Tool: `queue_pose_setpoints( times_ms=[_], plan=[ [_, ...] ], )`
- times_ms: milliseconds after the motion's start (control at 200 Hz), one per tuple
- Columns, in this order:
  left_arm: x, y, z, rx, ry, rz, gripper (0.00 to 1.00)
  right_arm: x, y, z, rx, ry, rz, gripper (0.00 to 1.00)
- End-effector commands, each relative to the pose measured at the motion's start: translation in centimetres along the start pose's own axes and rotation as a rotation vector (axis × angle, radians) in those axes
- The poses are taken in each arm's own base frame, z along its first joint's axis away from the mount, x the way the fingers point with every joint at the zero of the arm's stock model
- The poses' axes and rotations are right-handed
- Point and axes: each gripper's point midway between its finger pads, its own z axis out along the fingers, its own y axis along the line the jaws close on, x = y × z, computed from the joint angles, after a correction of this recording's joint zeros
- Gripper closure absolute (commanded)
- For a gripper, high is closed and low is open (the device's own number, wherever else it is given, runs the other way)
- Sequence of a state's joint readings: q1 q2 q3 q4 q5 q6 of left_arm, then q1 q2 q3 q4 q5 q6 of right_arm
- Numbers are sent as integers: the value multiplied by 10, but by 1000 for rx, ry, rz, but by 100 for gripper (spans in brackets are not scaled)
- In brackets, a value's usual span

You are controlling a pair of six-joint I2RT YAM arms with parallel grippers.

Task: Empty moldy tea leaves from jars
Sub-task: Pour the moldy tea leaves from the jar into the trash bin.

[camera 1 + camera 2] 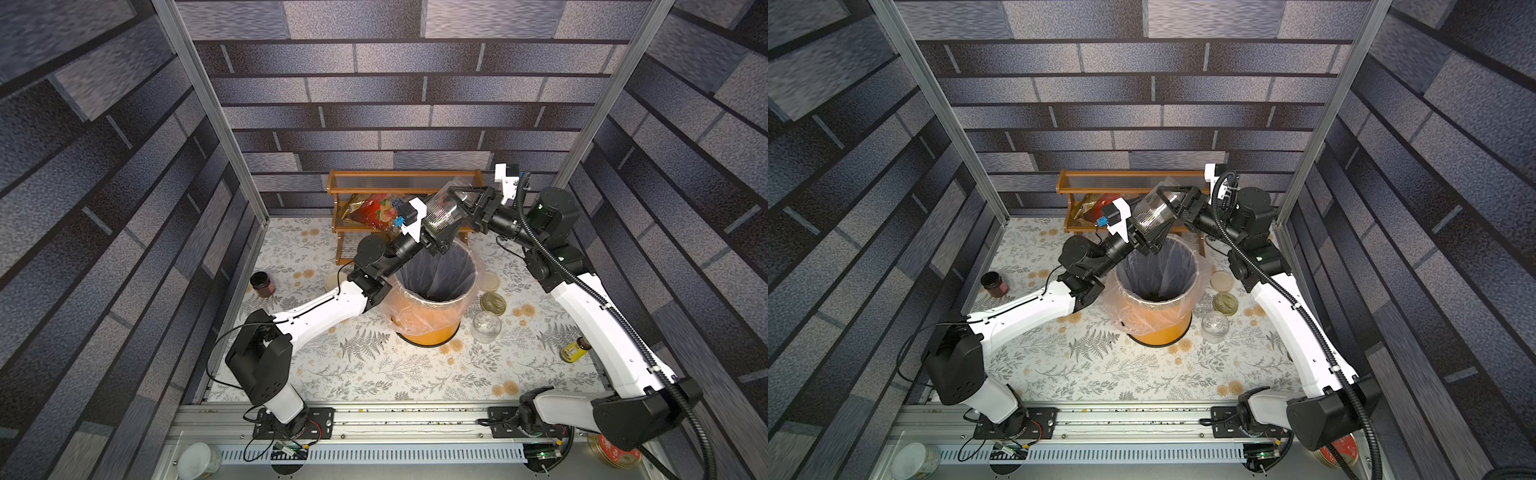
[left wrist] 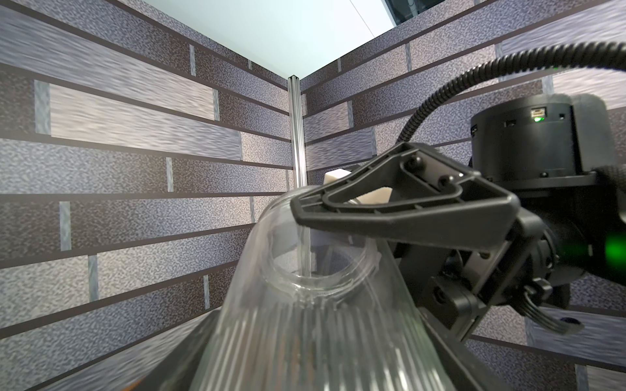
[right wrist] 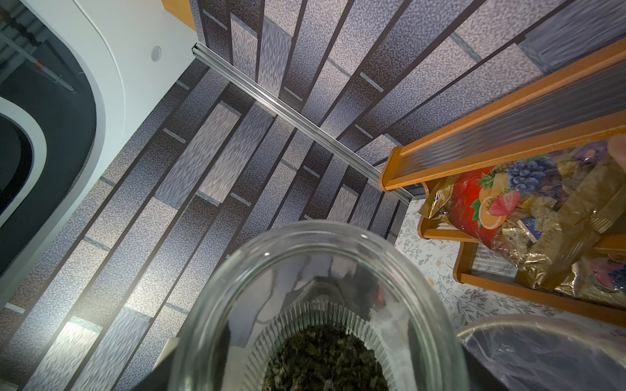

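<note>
Jar (image 1: 446,205) w/ the tea leaves hangs in the air above the orange bin (image 1: 428,328), which stands mid-desk, nearer the back edge.

Both top views: the jar is slanted, w/ its high end toward the desk's back-right corner and its low end about over the bin's back rim. The right gripper (image 1: 457,203) is clamped on the high end. The left gripper (image 1: 438,239) has its jaws either side of the low end, apparently closed on it. A dark patch lies at the bottom of the bin liner.

Left wrist view: the jar's ribbed glass (image 2: 305,321) runs straight away from the camera, so its long axis is approx. in line w/ the left gripper's reach. At the far end one of the right gripper's fingers (image 2: 389,213) lies across the round mouth. No lid shows here.

Right wrist view: the leaves (image 3: 325,362) are a dark heap inside the glass, not yet tipped out. The lined bin rim (image 3: 542,325) is just beside the jar.

Both arms are on the jar, and the left one has the low end. We reckon the next move is the right's: let go and back off, while the left keeps hold of the jar, then tips it over the bin. W/ the low end over the rim, not the middle, some leaves could land on the desk.
</note>
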State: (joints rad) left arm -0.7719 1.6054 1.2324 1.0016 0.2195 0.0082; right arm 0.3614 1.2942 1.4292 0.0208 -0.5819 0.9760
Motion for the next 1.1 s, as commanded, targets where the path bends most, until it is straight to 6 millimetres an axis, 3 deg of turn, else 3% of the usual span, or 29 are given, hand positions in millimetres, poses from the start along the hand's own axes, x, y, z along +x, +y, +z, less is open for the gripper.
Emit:
queue_pose_setpoints(
  times_ms=[0, 170, 306, 551, 761, 1092],
  plan=[
    [-22, -2, -3, -2, -53, 50, 70, 4, 18, -4, -66, 14, -24, 46],
    [-30, 1, -18, -2, -45, 70, 75, 7, 14, -3, -49, 33, -31, 11],
    [-35, 4, -31, -12, -14, 79, 76, 7, 13, -10, -15, 20, -61, 0],
    [-44, 4, -55, -30, 69, 96, 78, 6, -7, -31, 62, -17, -63, 0],
    [-36, 0, -77, -39, 194, 31, 77, 0, -32, -54, 152, -82, -74, 0],
    [-17, -15, -119, -47, 480, -40, 76, 13, -75, -64, 309, -82, -90, 0]
  ],
)
